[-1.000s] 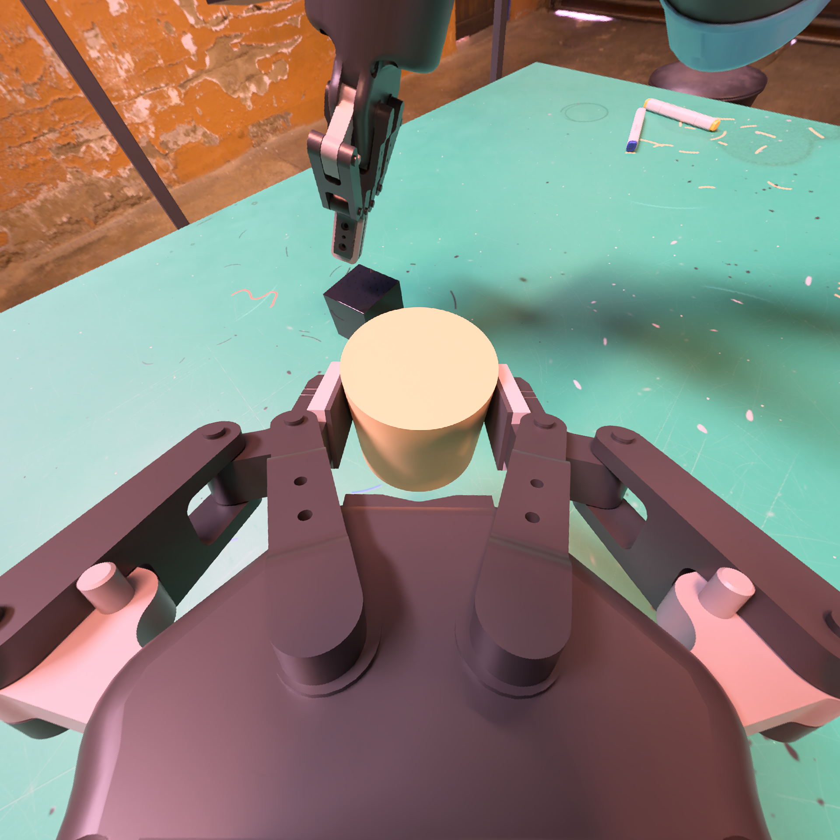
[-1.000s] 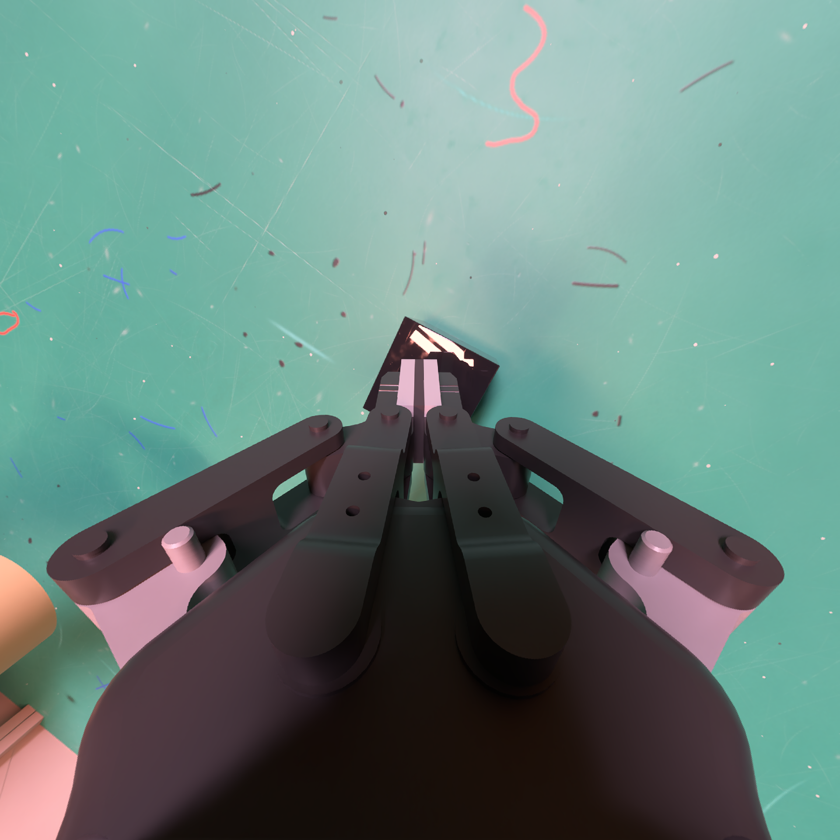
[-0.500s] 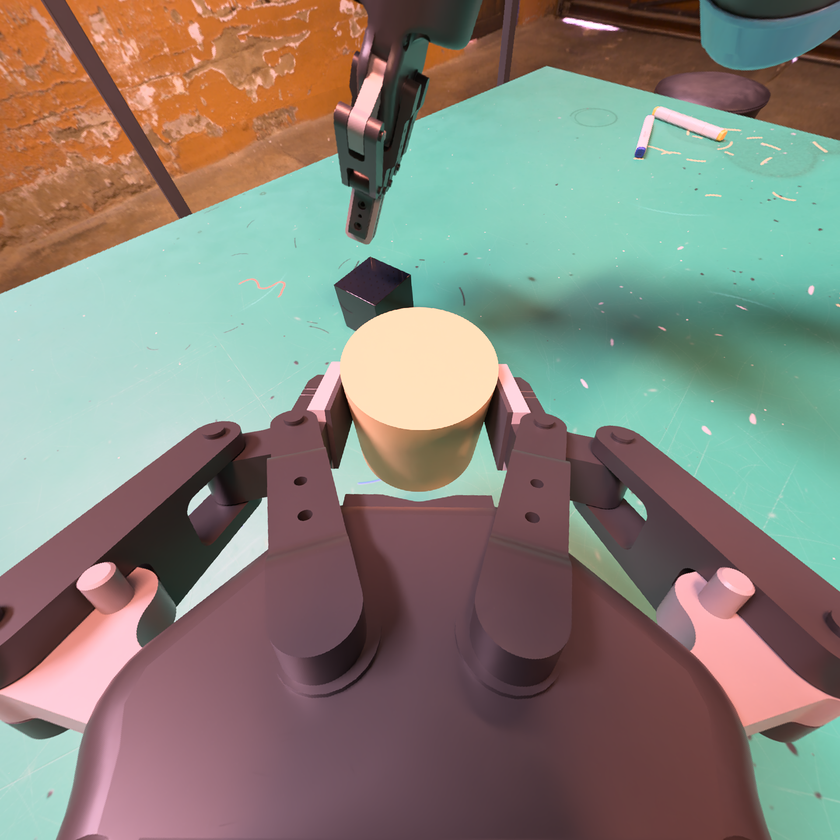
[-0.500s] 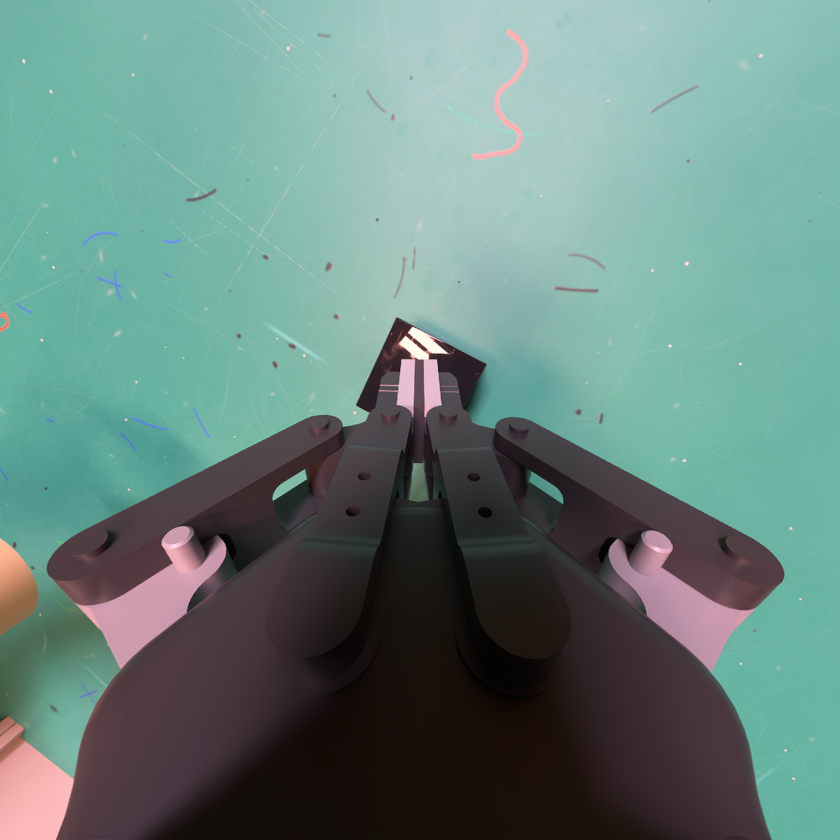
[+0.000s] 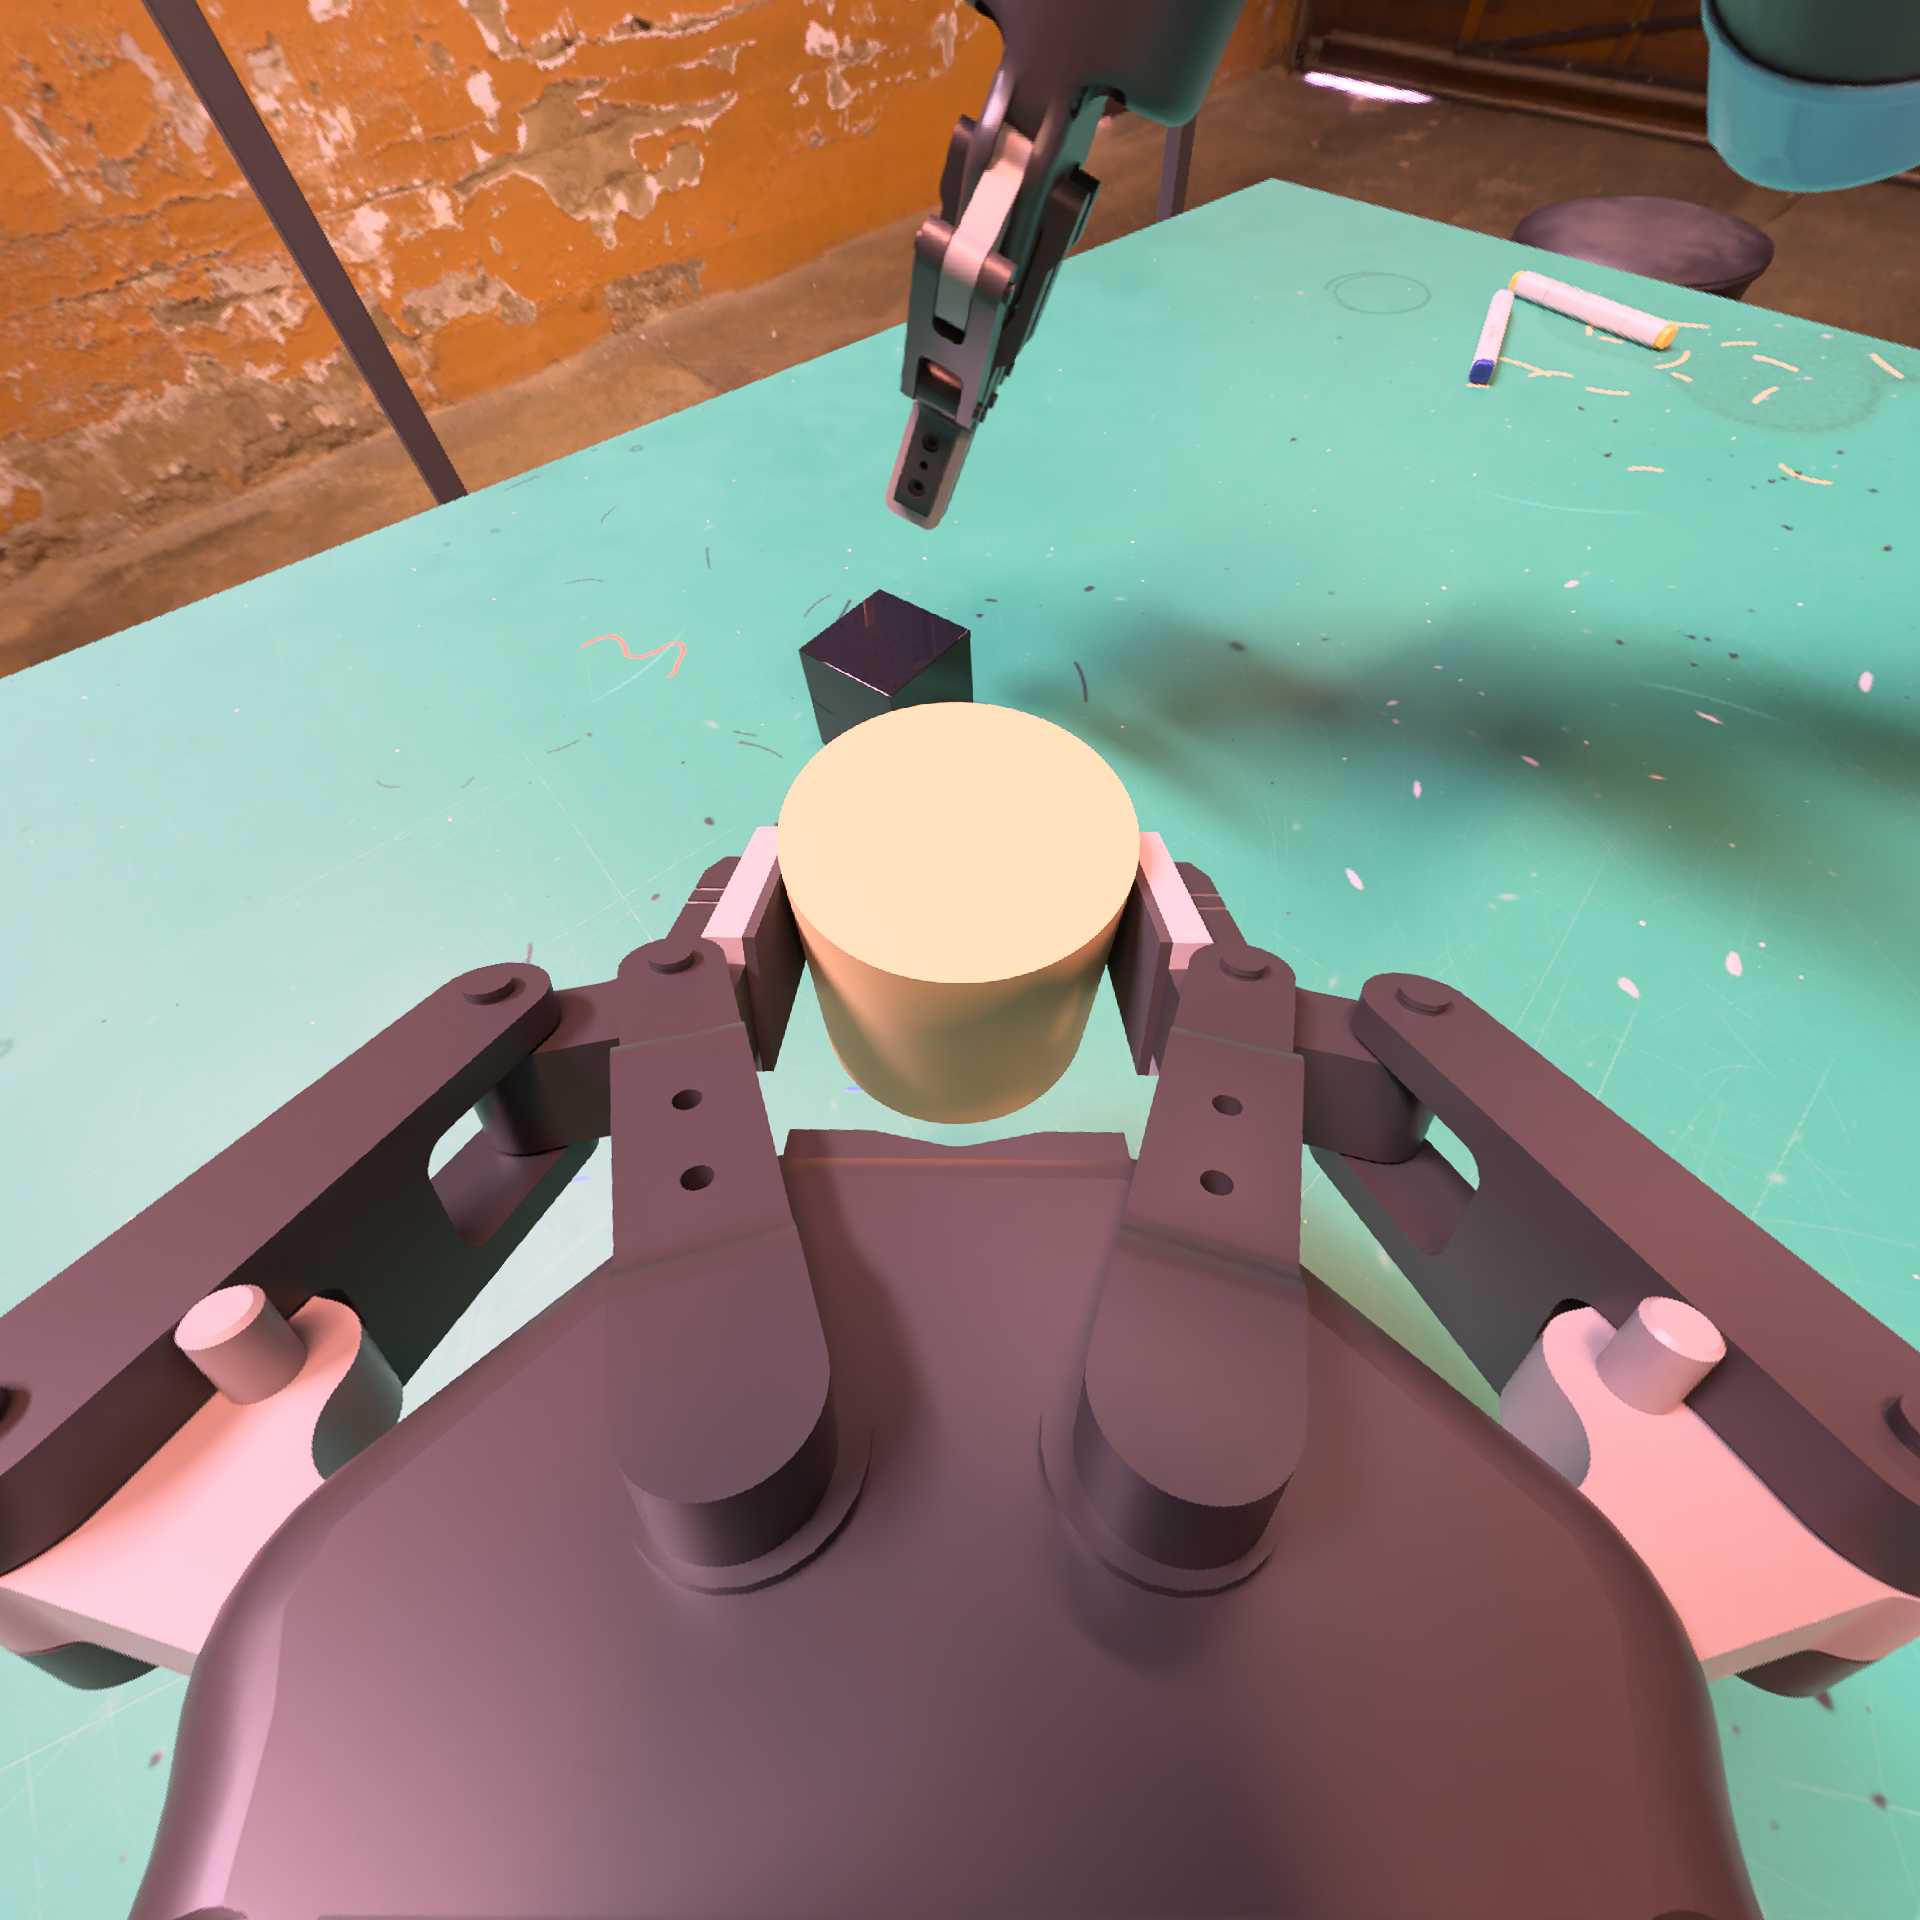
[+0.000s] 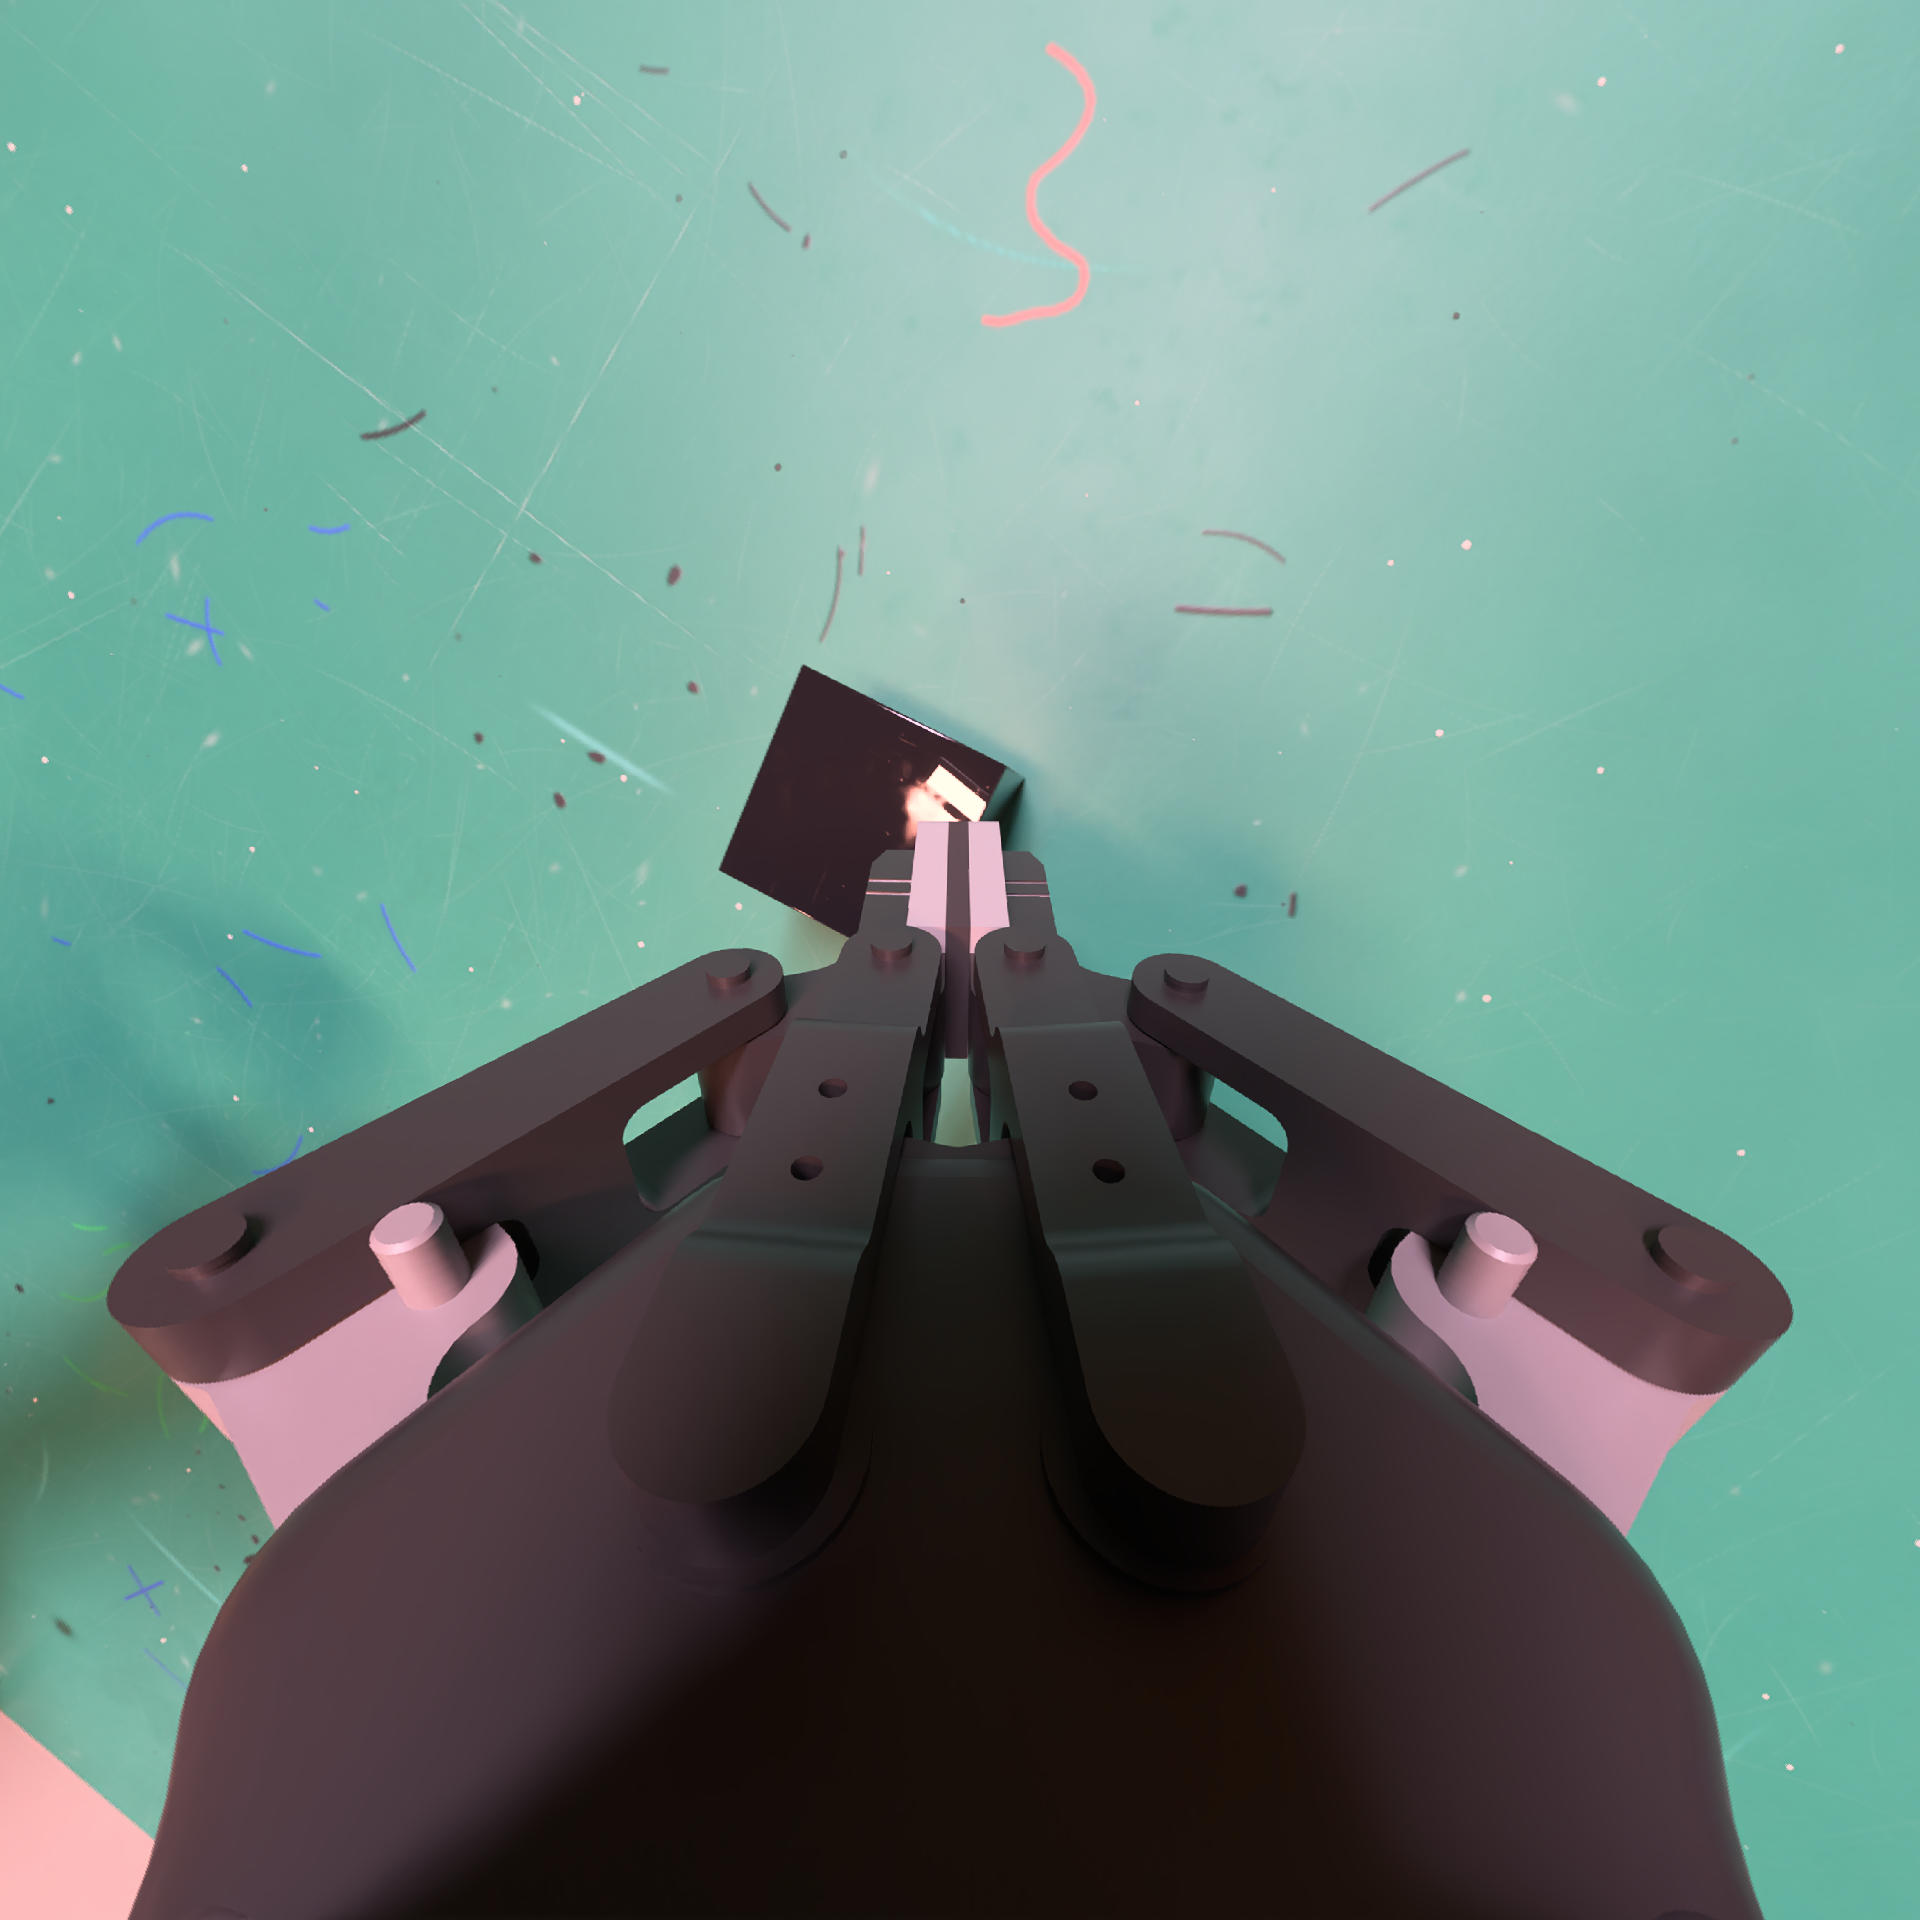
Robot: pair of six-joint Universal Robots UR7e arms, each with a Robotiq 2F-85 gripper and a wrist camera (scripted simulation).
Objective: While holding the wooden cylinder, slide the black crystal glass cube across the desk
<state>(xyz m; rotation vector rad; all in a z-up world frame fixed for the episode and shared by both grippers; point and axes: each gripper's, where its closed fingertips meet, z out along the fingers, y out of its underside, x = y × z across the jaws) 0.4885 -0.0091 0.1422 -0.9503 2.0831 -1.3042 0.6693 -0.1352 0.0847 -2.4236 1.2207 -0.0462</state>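
Note:
My left gripper [image 5: 956,904] is shut on the pale wooden cylinder [image 5: 956,894], held upright above the green desk [image 5: 312,883]. The black glass cube [image 5: 883,655] rests on the desk just beyond the cylinder. My right gripper [image 5: 925,499] hangs in the air above the cube, clear of it, fingers together and pointing down. In the right wrist view the right gripper [image 6: 956,862] is shut and empty, and the cube [image 6: 831,800] lies below and to the left of its tips.
Two marker pens [image 5: 1558,312] lie at the far right of the desk. A dark round stool [image 5: 1642,244] stands beyond that edge. An orange brick wall [image 5: 416,208] and a dark slanted pole [image 5: 312,260] stand beyond the desk's far left edge.
My right gripper has risen off the cube and moved up and to the right. The cube stays on the desk. My left gripper still holds the cylinder.

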